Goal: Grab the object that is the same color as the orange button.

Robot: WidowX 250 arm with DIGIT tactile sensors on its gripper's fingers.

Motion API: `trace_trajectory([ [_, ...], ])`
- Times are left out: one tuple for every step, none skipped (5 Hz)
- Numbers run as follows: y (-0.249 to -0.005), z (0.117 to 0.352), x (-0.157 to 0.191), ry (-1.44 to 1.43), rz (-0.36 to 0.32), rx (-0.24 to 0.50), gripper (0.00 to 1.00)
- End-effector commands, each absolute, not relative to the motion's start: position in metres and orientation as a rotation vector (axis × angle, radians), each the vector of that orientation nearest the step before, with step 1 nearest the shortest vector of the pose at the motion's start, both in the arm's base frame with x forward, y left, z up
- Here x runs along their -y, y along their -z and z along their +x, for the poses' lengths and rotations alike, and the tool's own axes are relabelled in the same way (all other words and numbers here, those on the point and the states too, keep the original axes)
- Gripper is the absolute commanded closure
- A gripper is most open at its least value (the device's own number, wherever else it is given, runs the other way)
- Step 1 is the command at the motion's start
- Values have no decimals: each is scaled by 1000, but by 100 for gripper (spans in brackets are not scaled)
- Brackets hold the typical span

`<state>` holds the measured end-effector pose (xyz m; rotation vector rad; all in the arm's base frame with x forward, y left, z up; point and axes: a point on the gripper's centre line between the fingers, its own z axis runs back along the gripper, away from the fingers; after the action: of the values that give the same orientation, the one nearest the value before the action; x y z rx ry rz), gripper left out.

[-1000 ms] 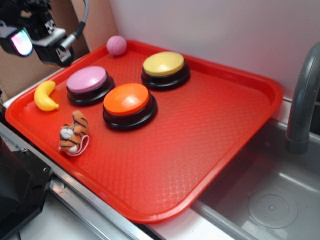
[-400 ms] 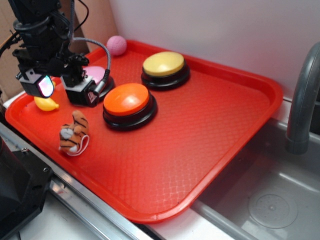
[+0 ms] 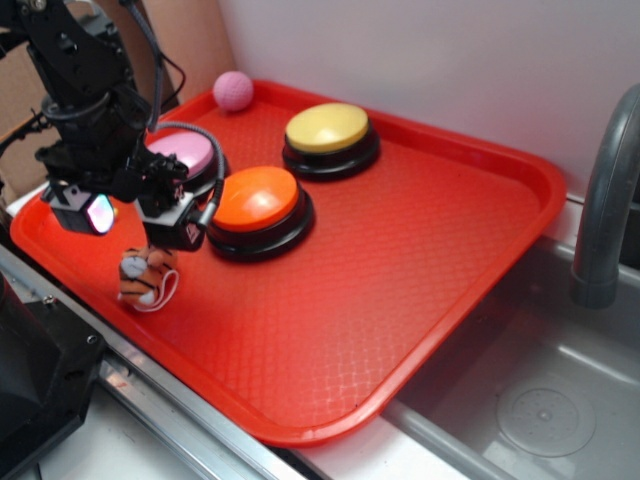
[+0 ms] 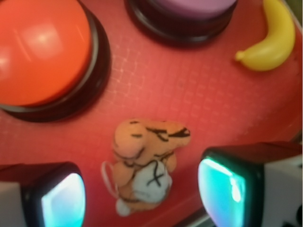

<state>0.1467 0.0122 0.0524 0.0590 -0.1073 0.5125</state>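
Observation:
The small plush tiger (image 3: 146, 275) (image 4: 144, 163), orange with black stripes and a white face, lies on the red tray (image 3: 420, 240) near its front left edge. The orange button (image 3: 258, 197) (image 4: 40, 49) sits just behind and to the right of it. My gripper (image 3: 140, 222) (image 4: 142, 201) hangs open directly above the tiger, one glowing pad on each side, apart from the toy. Its body hides the upper part of the tiger in the exterior view.
A pink-topped button (image 3: 185, 155) (image 4: 189, 9) and a yellow-topped button (image 3: 328, 128) stand further back. A yellow toy banana (image 4: 270, 40) lies at the tray's left, a pink ball (image 3: 233, 90) in the far corner. A sink (image 3: 540, 400) with a grey faucet (image 3: 605, 200) is on the right.
My gripper has come down and forward from the upper left, passing over the banana and pink button, and now hangs over the tiger. Nothing on the tray has moved.

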Motion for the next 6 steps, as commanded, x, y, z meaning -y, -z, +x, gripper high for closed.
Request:
trace_trajectory([
  [-31,150,-21,-517,-22,154,0],
  [-24,149,-24,-531,-54,150,0],
  [-19,149,-24,-538,-55,144,12],
  [-17,149,-24,-550,-51,139,100],
  [-22,149,-26,-559,2,130,100],
  [-36,150,-27,-560,54,135,100],
])
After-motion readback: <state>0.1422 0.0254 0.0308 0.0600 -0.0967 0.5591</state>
